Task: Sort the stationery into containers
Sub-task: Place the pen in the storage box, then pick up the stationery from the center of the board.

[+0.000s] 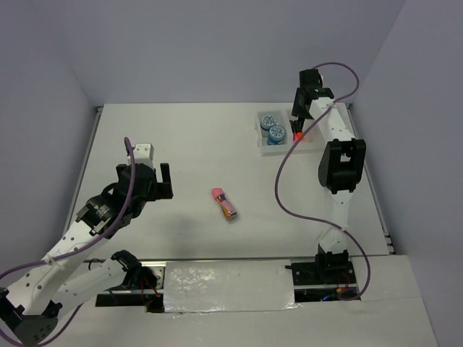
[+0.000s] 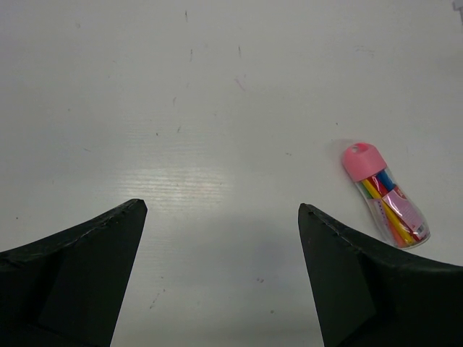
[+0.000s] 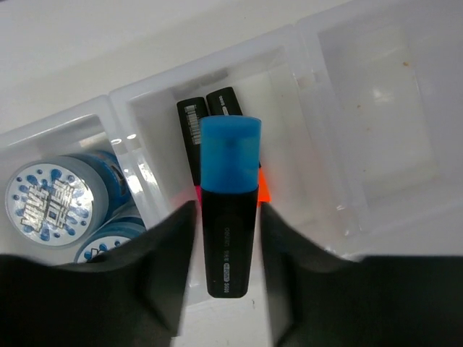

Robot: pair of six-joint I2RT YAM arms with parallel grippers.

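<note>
The right end effector (image 3: 226,217) pinches the blue-capped highlighter (image 3: 230,159) over the tray (image 3: 322,123)'s middle compartment, joining two highlighters (image 3: 192,123); the left end effector (image 2: 221,208) hangs spread.

Left tool (image 2: 221,208) spread; right tool (image 3: 227,217) pinched

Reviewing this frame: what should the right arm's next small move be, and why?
Likely lower a little and open the right claw. It grips the blue-capped highlighter over the middle compartment of the tray, where two other highlighters already lie.
</note>
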